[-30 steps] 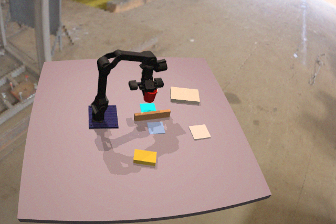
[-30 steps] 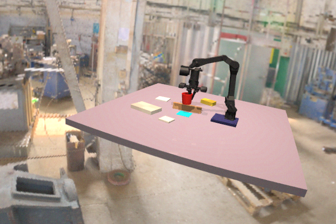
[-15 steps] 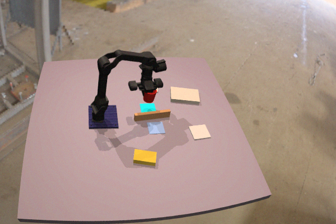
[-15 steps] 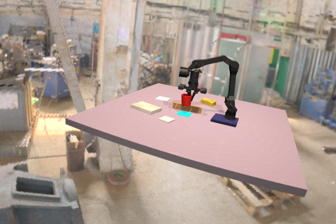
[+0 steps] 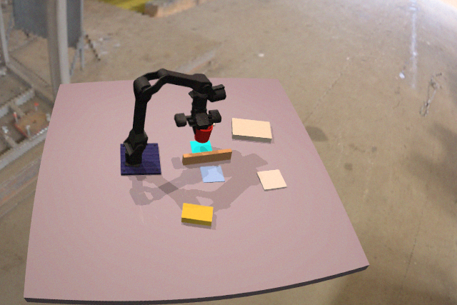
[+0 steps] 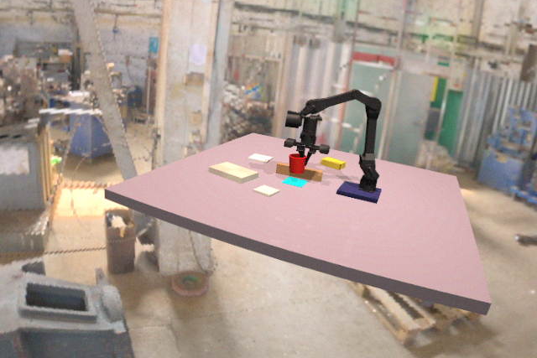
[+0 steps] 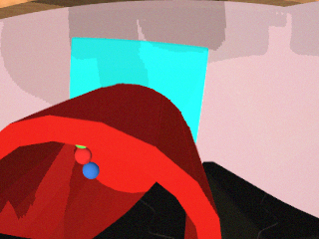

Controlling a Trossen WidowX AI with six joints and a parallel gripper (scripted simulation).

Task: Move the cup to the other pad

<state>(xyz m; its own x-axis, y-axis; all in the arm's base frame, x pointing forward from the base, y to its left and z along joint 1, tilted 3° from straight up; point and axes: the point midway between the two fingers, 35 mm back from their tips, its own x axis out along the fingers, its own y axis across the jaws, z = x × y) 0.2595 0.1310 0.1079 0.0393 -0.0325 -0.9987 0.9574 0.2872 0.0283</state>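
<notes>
Gripper pinching red cup by rim wall, cup hanging above cyan pad, near side of wood bar. Marbles inside. I reckon it's light, stiff, top-open; keep it upright, hold rim.

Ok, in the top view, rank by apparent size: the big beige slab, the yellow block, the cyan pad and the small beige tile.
1. Big beige slab, clearly largest.
2. Yellow block, though it is nearest the camera.
3. Small beige tile, close to the yellow block.
4. Cyan pad, smallest as seen, but the red cup covers part of it.
</notes>
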